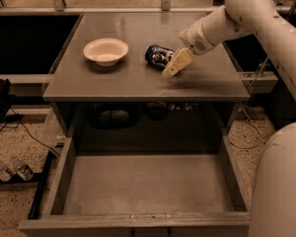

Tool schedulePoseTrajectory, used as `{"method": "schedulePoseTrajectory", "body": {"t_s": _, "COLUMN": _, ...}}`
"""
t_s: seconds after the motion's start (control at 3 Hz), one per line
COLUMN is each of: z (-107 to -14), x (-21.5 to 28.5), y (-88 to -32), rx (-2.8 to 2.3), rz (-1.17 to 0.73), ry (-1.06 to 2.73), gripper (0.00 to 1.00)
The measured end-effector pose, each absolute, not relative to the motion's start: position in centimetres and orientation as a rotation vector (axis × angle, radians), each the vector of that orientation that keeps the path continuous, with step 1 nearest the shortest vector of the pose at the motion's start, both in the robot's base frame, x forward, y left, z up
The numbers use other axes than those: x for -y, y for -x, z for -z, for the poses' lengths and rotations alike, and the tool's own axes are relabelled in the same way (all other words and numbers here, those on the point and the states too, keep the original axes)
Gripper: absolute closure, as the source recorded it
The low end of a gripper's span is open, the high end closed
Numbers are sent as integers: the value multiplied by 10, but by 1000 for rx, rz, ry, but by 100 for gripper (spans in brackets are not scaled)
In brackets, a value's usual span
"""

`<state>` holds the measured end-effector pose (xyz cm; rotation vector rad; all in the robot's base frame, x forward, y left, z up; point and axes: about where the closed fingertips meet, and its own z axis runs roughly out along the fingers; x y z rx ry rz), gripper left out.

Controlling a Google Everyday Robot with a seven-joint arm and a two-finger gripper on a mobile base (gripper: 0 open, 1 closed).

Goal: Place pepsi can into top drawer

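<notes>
Lying on its side on the grey tabletop [138,83]: pepsi can [158,56], to the right of the cream bowl [106,51] and apart from it. Gripper [168,68] sits at the can's right end, slanting down-left from the white arm, seemingly touching the can. It is open and does not grasp the can yet. Top drawer [138,220] stands open below the table front, grey floor in view.
</notes>
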<state>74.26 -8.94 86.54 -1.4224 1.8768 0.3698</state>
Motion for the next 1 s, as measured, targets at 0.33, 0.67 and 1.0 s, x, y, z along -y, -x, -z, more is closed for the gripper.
{"method": "schedulePoseTrajectory", "body": {"t_s": 0.33, "z": -865, "x": 89, "y": -743, "rx": -1877, "rz": -370, "ry": 1422, "gripper": 19}}
{"method": "schedulePoseTrajectory", "body": {"t_s": 0.67, "z": -865, "x": 89, "y": -743, "rx": -1877, "rz": -370, "ry": 1422, "gripper": 43}}
{"method": "schedulePoseTrajectory", "body": {"t_s": 1.0, "z": -865, "x": 89, "y": -743, "rx": -1877, "rz": -370, "ry": 1422, "gripper": 66}}
